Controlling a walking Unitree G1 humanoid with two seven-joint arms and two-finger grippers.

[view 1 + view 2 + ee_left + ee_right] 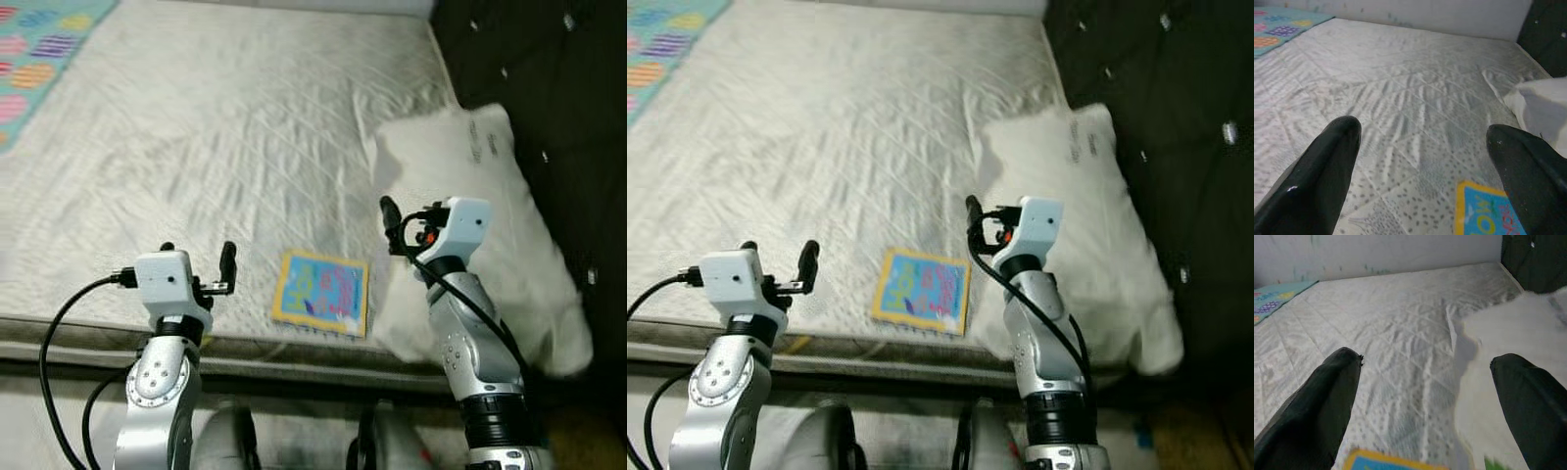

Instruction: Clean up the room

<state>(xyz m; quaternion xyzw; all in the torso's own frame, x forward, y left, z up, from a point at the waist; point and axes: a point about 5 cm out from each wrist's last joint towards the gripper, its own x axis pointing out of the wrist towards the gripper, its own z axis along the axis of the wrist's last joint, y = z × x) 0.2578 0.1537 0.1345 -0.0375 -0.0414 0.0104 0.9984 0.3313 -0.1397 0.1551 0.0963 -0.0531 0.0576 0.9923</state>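
A flat picture book [321, 293] is seen lying on the mattress [216, 127] close to its near edge, between the two grippers: it lies just to the right of and slightly beyond the left gripper [198, 261], and to the left of and below the right gripper [390, 217]. Neither gripper is touching it. The left gripper is held above the near edge of the mattress with its two black fingers spread apart and nothing between them; in the left wrist view one corner of the book [1488, 215] is seen beside the inner side of one finger [1317, 176]. The right gripper is raised over the near corner of the pillow [490, 206], its fingers likewise parted and empty, with the book's yellow border [1386, 461] showing low between them in the right wrist view. The book is thin and rectangular, with a yellow border and a blue cover carrying bright lettering. The mattress is covered in pale, quilted fabric stitched in a diamond pattern with small grey speckles, and it is wrinkled in places. The pillow is white, soft and rumpled, resting against a dark tufted headboard [558, 98] set with shiny buttons. A teal blanket [39, 49] with colourful patches is seen at the far left corner of the mattress.
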